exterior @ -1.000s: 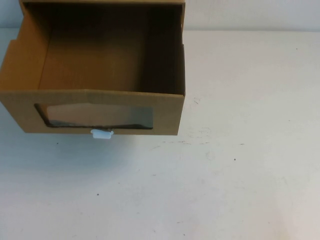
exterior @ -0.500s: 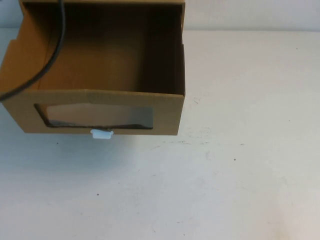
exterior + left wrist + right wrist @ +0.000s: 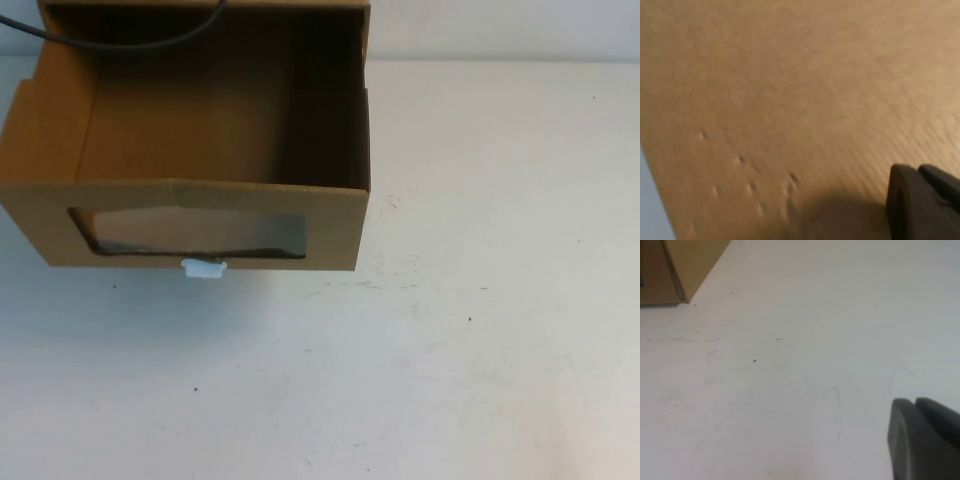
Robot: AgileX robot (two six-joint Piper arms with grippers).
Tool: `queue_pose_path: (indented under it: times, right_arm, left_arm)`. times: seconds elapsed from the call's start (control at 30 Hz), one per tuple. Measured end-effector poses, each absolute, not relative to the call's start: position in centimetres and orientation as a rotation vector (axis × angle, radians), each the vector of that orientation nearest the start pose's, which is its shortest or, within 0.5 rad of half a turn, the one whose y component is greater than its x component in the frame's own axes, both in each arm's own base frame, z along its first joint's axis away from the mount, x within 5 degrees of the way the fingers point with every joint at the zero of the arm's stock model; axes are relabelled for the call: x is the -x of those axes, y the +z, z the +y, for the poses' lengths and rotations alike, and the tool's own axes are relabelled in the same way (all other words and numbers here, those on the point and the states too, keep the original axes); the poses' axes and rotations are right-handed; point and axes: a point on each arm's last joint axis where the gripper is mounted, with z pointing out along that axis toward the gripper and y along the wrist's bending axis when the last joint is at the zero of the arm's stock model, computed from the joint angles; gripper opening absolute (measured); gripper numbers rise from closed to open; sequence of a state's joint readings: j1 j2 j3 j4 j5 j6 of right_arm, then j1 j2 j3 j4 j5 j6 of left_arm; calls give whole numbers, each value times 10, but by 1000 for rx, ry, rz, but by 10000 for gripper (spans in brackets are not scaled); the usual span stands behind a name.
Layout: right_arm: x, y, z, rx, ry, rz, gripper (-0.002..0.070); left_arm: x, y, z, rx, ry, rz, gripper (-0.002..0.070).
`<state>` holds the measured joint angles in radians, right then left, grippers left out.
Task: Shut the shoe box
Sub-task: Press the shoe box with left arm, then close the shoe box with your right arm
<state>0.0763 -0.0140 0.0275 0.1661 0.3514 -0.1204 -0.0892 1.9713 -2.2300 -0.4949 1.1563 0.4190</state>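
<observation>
Our brown cardboard drawer-style shoe box (image 3: 190, 150) stands pulled open at the table's far left, its white pull tab (image 3: 203, 267) facing us. Our left gripper (image 3: 922, 202) hovers close against its cardboard; our right gripper (image 3: 925, 440) hangs over bare white table (image 3: 480, 330), well away from the box. We cannot tell either's finger state, and a push off-centre from the left gripper could skew the drawer and jam it.

Setting: a plain test bench, lab-type rather than domestic. Evidence: a bare white surface (image 3: 500, 300) with scuffs and small dark specks, a pale blank wall (image 3: 500, 28) behind it, and a loose black cable (image 3: 130, 40) hanging across the top.
</observation>
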Motion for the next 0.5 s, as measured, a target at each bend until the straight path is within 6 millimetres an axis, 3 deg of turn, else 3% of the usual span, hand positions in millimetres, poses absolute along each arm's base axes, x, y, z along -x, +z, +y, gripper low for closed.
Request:
queue_pose_path:
  times: [0.13,0.33,0.5]
  right_arm:
    - [-52,173,9,77,131,1844,-11]
    - [-53,175,8,98,93,1825,-11]
    - [-55,186,7,83,81,1706,-11]
  left_arm:
    - [-443,413,-81,-540,-492,2203,-2]
    - [-445,412,-81,-535,-496,2204,-2]
    - [-445,412,-81,-533,-497,2205,-2]
